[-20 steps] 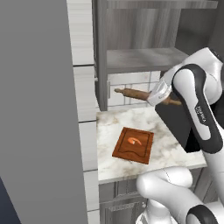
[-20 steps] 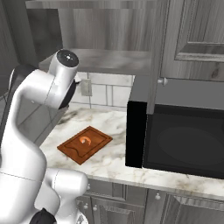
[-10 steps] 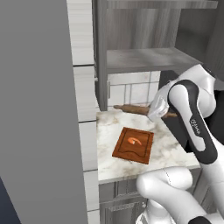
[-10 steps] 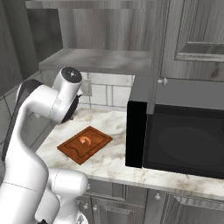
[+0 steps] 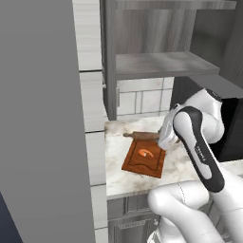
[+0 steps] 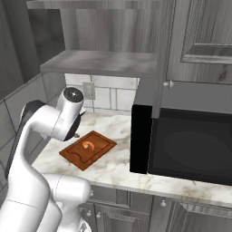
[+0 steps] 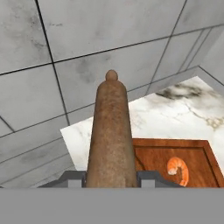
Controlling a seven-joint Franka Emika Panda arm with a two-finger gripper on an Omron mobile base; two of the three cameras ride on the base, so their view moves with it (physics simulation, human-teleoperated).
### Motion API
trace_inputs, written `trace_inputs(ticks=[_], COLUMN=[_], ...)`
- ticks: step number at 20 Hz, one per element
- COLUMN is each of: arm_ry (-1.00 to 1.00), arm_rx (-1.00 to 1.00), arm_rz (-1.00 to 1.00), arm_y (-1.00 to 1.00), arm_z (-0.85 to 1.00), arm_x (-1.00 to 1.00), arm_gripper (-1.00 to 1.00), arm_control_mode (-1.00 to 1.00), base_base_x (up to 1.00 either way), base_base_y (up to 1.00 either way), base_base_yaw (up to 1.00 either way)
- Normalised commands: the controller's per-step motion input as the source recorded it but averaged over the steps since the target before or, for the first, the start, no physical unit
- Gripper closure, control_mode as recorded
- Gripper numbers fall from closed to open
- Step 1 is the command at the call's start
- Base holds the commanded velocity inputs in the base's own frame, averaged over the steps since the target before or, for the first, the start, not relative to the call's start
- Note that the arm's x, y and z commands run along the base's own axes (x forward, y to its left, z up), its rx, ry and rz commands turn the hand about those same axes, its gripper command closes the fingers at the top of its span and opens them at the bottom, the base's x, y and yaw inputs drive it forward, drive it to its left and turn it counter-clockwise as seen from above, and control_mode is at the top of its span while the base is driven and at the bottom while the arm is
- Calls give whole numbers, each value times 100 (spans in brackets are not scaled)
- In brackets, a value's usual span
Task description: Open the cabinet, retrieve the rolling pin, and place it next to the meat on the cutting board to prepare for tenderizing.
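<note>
My gripper (image 7: pixel 111 177) is shut on the brown rolling pin (image 7: pixel 111 135), which runs away from the hand toward the tiled wall. Seen from the left base, the rolling pin (image 5: pixel 141 136) lies level, low over the counter just behind the far edge of the cutting board (image 5: pixel 137 167); the white gripper shows at the end of the arm. I cannot tell whether the pin touches the counter. The orange-pink meat (image 5: pixel 146 152) rests on the board's middle. From the hand, the cutting board (image 7: pixel 151 157) and meat (image 7: pixel 178 170) lie to the right of the pin. The cabinet (image 5: pixel 161 64) above stands open, its grey shelf bare.
The open cabinet door (image 5: pixel 42 118) is a narrow grey strip at the shelf's left. A black microwave (image 6: pixel 190 145) stands on the marble counter (image 6: pixel 118 163) right of the cutting board (image 6: pixel 74 155). The tiled wall (image 7: pixel 87 52) is close behind the pin.
The arm has come down with the rolling pin, from below the shelf to just above the counter behind the board. The board and meat have stayed put.
</note>
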Motion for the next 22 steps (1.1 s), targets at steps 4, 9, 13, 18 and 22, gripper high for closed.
trace_inputs(ticks=[4,9,13,18,22], arm_ry=[0,0,0,1,3], arm_rx=[-4,-2,0,-1,-3], arm_rz=[3,4,3,2,3], arm_y=[0,0,0,0,0], arm_z=[-57,-53,-46,-37,-38], arm_x=[0,0,0,2,13], arm_gripper=[100,100,100,100,100], arm_control_mode=[-100,-100,-100,-100,-100], base_base_x=[0,0,0,0,0], base_base_y=[0,0,0,0,0], base_base_yaw=[0,0,0,0,0])
